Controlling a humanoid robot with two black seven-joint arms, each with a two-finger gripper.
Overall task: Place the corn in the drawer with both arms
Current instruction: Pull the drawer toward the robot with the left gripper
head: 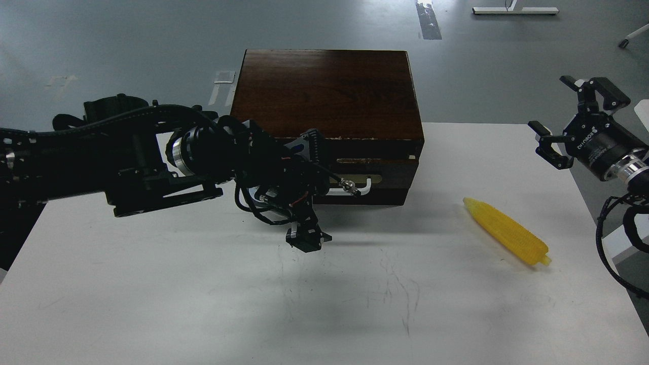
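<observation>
At centre frame, the left end effector point(324, 195) reaches across the front of the drawer point(377, 175) with one finger below the white handle point(365, 183), its spread impossible to judge against the dark clutter. Lower right on the white bench point(152, 304), the corn point(507, 231) lies untouched, while the right end effector point(568, 116) hangs above it at the right edge, fingers wide and empty. A finger hooked only shallowly on the handle could slip off, or the pull could drag the whole cabinet point(324, 94) forward.
</observation>
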